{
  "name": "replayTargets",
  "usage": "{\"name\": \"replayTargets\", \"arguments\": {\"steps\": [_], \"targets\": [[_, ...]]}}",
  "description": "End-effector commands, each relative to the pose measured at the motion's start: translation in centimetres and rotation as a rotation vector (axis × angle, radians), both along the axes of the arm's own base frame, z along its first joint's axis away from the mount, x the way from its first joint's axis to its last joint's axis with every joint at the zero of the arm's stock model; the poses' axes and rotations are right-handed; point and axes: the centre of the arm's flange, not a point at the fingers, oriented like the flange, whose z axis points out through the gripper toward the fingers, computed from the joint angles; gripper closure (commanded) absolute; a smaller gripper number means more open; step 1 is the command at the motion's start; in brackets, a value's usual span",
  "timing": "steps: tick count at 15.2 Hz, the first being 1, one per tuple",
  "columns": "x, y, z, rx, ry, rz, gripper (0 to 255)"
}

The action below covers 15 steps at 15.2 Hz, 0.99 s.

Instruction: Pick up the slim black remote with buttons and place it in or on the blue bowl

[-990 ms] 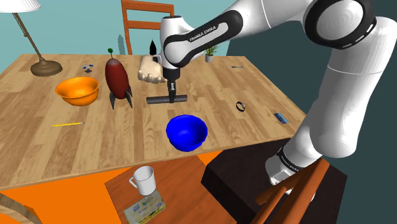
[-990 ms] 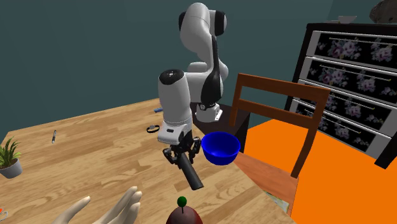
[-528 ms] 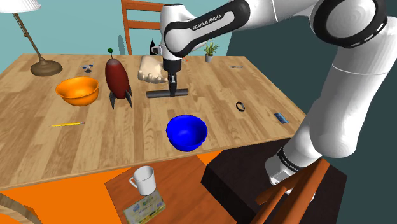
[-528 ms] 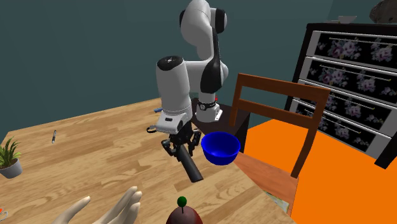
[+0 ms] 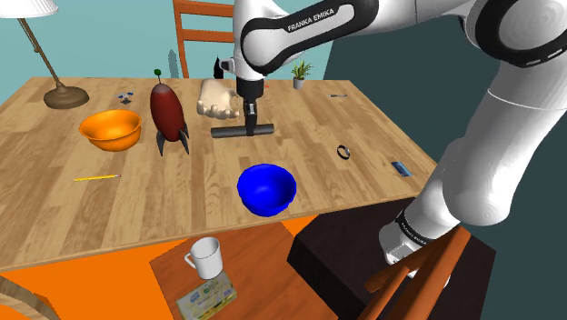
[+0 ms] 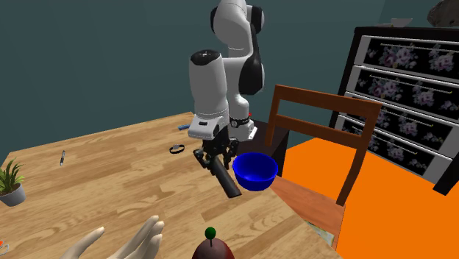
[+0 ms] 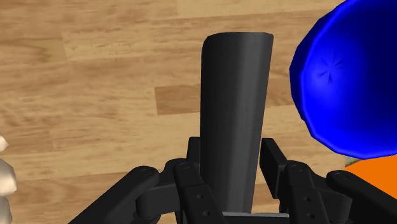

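Note:
My black gripper (image 5: 249, 122) is shut on the slim black remote (image 5: 242, 130), which hangs level above the wooden table (image 5: 109, 205). In the second exterior view the remote (image 6: 224, 180) sticks out below the gripper (image 6: 214, 160), close beside the blue bowl (image 6: 254, 170). The blue bowl (image 5: 266, 188) rests near the table's front edge, nearer the stand than the remote. In the wrist view both fingers (image 7: 191, 173) clasp the dark remote (image 7: 234, 114) with the bowl (image 7: 348, 83) off to one side.
An orange bowl (image 5: 110, 129), a dark red rocket figure (image 5: 167, 115), a pale hand model (image 5: 218, 98) and a lamp base (image 5: 65, 95) stand on the table's far side. A ring (image 5: 343, 151), a pencil (image 5: 96, 177), a wooden chair (image 6: 316, 140), and a mug (image 5: 206, 255) below are nearby.
The gripper has risen with the remote and carried it a little toward the blue bowl; in the second exterior view it moved right, closer to the bowl.

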Motion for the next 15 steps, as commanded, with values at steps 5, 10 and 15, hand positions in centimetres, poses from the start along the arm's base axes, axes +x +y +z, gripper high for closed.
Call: {"name": "replayTargets", "arguments": {"steps": [5, 10, 15], "targets": [[-7.7, 1.7, -0.3, 0.0, 0.0, 0.0, 255], [-14.1, 3.2, -0.6, 0.0, 0.0, 0.0, 255], [-16.9, 3.8, -2.3, 0.0, 0.0, 0.0, 255]]}}
